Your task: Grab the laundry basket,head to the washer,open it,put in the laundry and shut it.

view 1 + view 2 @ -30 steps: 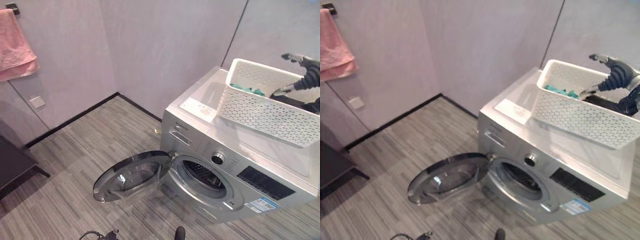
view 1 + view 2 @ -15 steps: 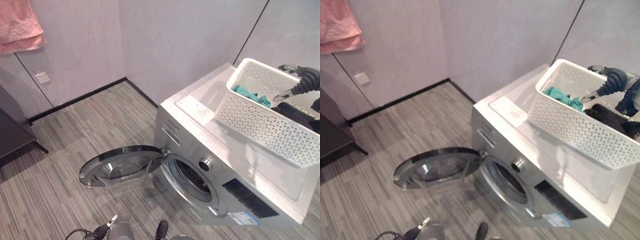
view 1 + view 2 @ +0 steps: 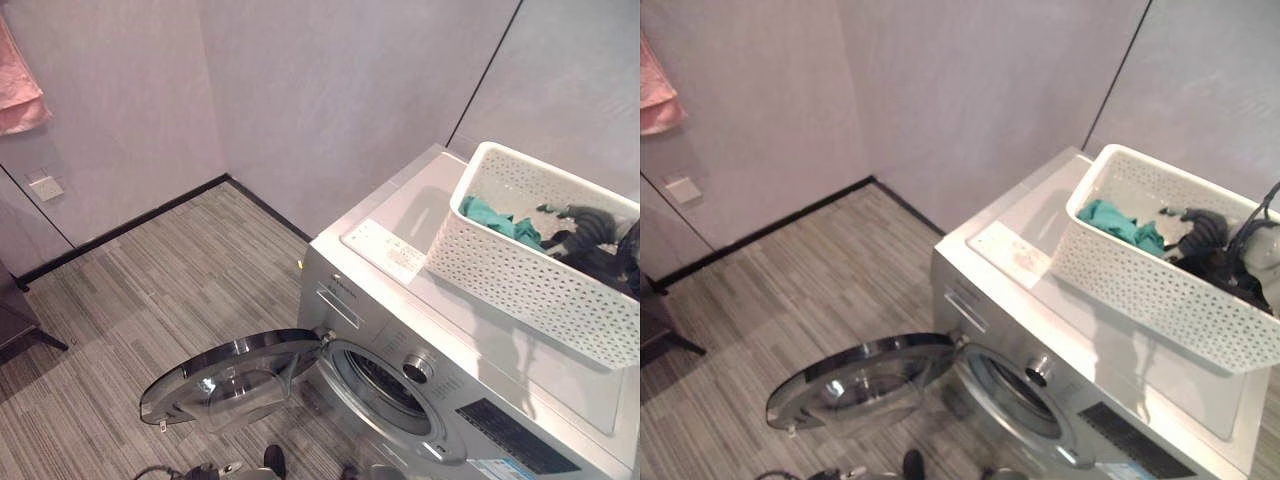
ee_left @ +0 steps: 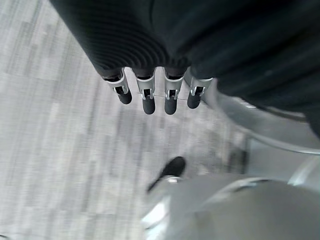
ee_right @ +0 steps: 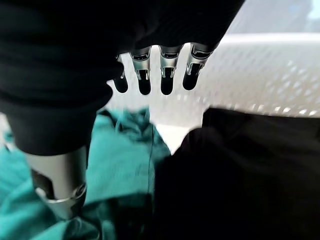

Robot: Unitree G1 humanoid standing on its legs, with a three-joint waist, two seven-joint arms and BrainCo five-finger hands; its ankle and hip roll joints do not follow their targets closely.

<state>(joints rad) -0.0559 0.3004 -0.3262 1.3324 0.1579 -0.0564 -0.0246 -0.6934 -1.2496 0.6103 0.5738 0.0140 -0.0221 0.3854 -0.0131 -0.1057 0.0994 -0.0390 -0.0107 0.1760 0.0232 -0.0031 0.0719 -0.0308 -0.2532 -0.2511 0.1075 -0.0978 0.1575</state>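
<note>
The white perforated laundry basket (image 3: pixel 520 282) stands on top of the silver washer (image 3: pixel 345 262), at its right side. A teal cloth (image 3: pixel 492 217) and a dark cloth (image 3: pixel 602 264) lie inside it. My right hand (image 3: pixel 583 217) is down inside the basket over the dark cloth. In the right wrist view its fingers (image 5: pixel 167 76) and thumb (image 5: pixel 57 186) are spread above the teal cloth (image 5: pixel 120 150) and the black cloth (image 5: pixel 240 170), holding nothing. The round washer door (image 3: pixel 235 375) hangs wide open to the left of the drum opening (image 3: pixel 385 385). My left hand (image 4: pixel 150 95) hangs open low over the floor.
A pink towel (image 3: pixel 18 92) hangs on the wall at the far left, above a wall socket (image 3: pixel 45 187). Dark furniture (image 3: pixel 15 322) sits at the left edge. Grey plank floor (image 3: pixel 150 280) stretches left of the washer, and walls close in behind it.
The camera has shifted. My right hand has dropped from the basket's far rim down into the basket, onto the laundry. The basket and the washer door stay as they were.
</note>
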